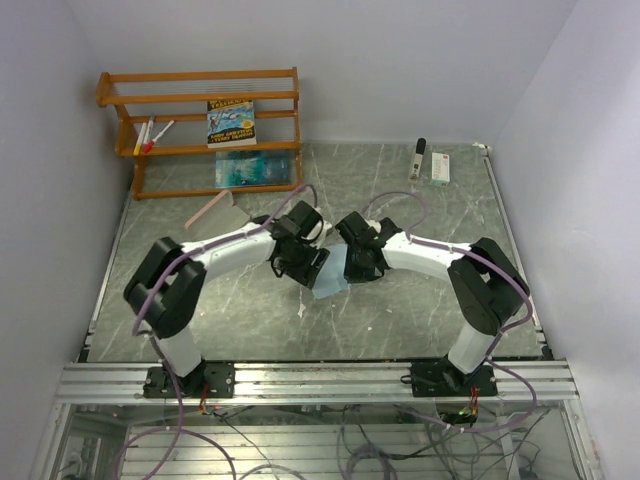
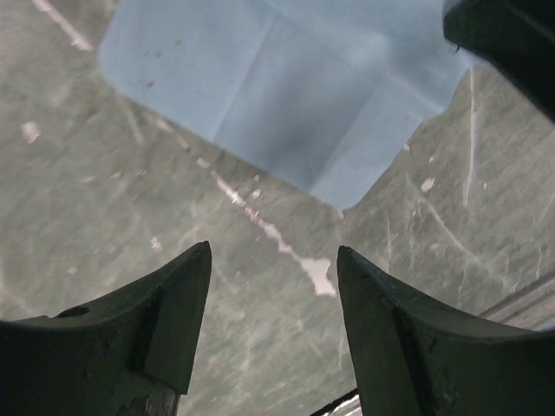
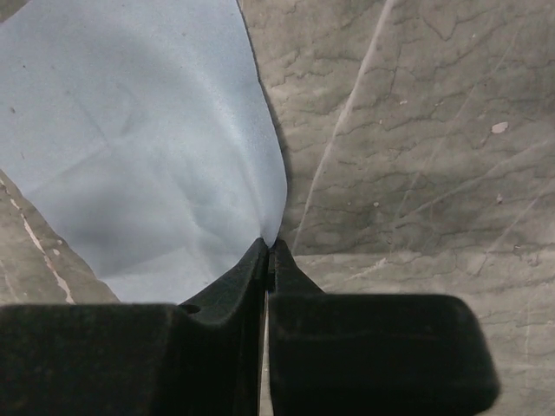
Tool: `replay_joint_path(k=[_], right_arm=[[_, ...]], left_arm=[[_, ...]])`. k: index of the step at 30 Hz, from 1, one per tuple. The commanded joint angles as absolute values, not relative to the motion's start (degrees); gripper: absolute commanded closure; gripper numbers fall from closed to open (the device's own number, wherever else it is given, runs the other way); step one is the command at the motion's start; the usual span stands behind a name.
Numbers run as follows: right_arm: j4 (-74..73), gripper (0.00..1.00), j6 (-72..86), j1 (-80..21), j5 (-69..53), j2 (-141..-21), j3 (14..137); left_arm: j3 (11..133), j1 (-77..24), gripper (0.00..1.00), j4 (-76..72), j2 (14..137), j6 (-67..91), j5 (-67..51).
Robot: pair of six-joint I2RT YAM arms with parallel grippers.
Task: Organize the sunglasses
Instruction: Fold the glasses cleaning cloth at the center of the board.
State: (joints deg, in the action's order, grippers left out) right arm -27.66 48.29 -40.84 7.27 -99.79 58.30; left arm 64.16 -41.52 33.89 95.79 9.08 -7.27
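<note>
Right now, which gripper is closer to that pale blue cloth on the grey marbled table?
Right. The right gripper is shut on the edge of the pale blue cloth. The left gripper hangs open above the grey table just off its corner, not touching it.

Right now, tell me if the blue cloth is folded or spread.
Spread: the blue cloth lies in one flat layer with crease lines, its edge pinched by the right gripper.

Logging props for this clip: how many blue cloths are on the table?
1. The blue cloth lies near the middle of the table, its edge pinched in the right gripper. Another could be hidden from these views.
</note>
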Motion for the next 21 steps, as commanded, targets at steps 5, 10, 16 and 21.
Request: replay_joint_path(k=[5, 10, 16, 21], right_arm=[[-30.1, 1.0, 50.7, -41.5, 5.4, -104.9, 57.0], [-29.7, 1.0, 51.3, -41.6, 4.7, -104.7, 57.0], [-29.6, 1.0, 51.7, -41.5, 4.6, -105.5, 56.9], [-29.4, 1.0, 52.4, -41.4, 4.5, -105.0, 55.8]], left_arm=[[72.0, -43.3, 0.33, 36.7, 106.7, 17.0, -2.5], [71.1, -43.2, 0.32, 35.0, 104.6, 21.9, -0.4], [73.5, -44.4, 0.33, 36.9, 108.6, 24.2, 0.1], [73.2, -45.9, 0.34, 36.6, 110.7, 25.3, 0.0]])
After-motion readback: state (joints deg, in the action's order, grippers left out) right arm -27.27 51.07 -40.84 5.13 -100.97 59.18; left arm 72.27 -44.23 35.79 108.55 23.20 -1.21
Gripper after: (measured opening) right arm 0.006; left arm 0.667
